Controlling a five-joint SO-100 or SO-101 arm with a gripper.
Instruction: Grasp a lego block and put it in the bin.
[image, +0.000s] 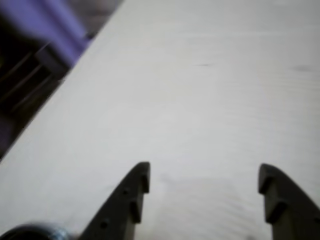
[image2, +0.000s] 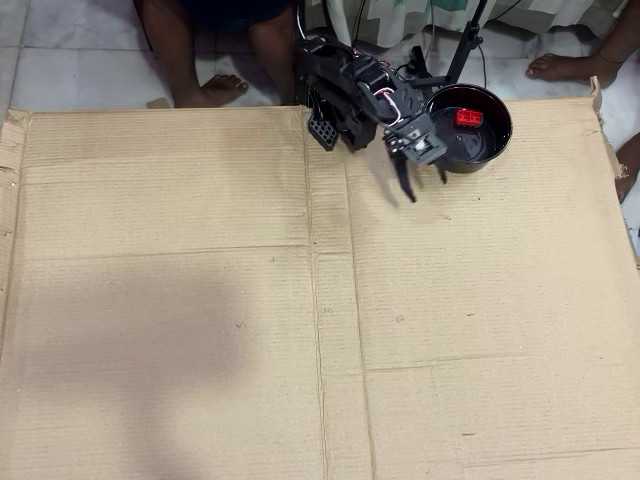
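In the overhead view the red lego block (image2: 468, 117) lies inside the bin (image2: 506, 127), a glossy black bowl at the cardboard's far edge. My gripper (image2: 426, 188) hangs just left of and in front of the bowl, open, with nothing between its fingers. The wrist view shows the gripper (image: 204, 170) with both dark fingers spread wide over bare cardboard. A blurred slice of the bin's rim (image: 30, 233) sits at that view's bottom left. The lego block does not show in the wrist view.
A large cardboard sheet (image2: 200, 330) covers the floor under the arm. Bare feet (image2: 215, 90) and legs of people stand along the far edge, another foot (image2: 560, 66) at the top right. A thin black stand (image2: 466, 40) rises behind the bowl. Purple fabric (image: 55, 25) lies beyond the cardboard's edge.
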